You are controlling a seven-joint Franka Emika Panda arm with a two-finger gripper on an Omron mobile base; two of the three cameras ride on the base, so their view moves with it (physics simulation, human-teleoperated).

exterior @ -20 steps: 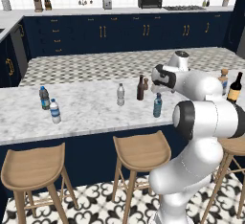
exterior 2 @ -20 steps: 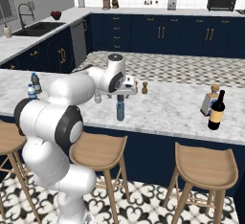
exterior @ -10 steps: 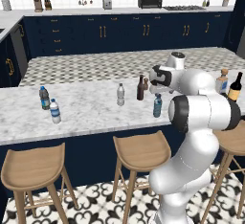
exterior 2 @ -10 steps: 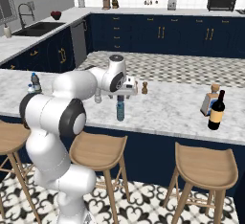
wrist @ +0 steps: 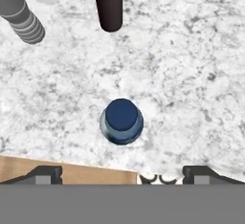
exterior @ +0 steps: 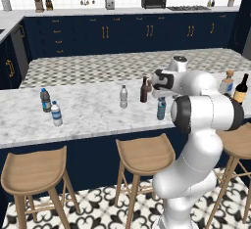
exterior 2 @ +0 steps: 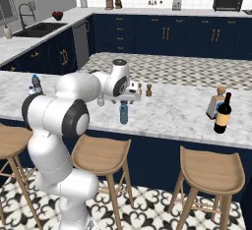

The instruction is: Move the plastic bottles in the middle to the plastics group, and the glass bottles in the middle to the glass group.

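Marble counter [wrist: 191,65] carries the blue-tinted bottle [wrist: 121,121] beneath, between spread fingers [wrist: 45,174].

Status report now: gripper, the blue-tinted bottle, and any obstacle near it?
Gripper open, above the counter, holding nothing. Blue-tinted water bottle upright on the marble counter, directly below. Dark brown glass bottle and clear greyish bottle stand apart, beyond it.

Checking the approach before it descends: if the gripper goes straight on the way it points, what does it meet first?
Probably the blue bottle's cap, right below the open gripper; its height above the cap is unclear.
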